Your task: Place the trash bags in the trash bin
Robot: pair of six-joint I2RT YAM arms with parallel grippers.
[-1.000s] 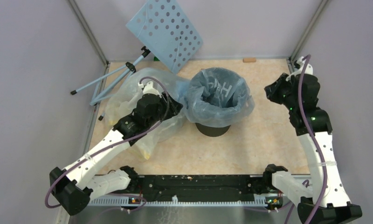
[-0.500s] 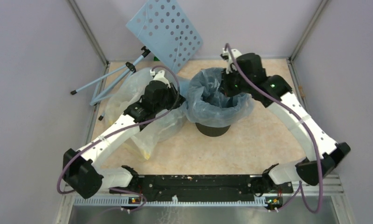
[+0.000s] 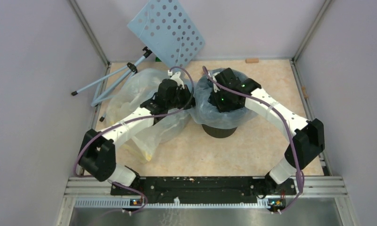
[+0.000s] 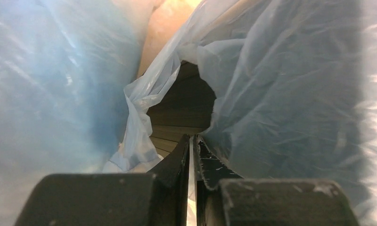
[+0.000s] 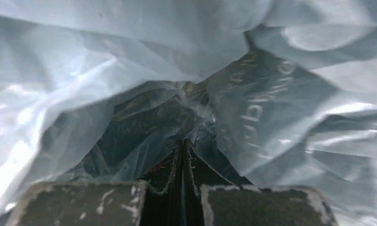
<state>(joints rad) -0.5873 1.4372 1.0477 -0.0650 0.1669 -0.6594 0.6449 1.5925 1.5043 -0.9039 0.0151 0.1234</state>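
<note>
trash bag (image 3: 203, 107) lines trash bin (image 3: 218, 131), mid table toward far edge, rim mostly covered. left gripper (image 4: 192, 137) closed, prob. pinching film at rim; right gripper (image 5: 182, 141) closed, empty, inside bag. remaining, i think: tidy rim, release.

Lilac walls (image 3: 31, 94), beige marbled tabletop (image 3: 262, 141)

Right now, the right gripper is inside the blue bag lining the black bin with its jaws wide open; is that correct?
Not quite: the right gripper is inside the trash bag lining the trash bin, but its jaws are shut, not wide open; the right wrist view shows it.
</note>
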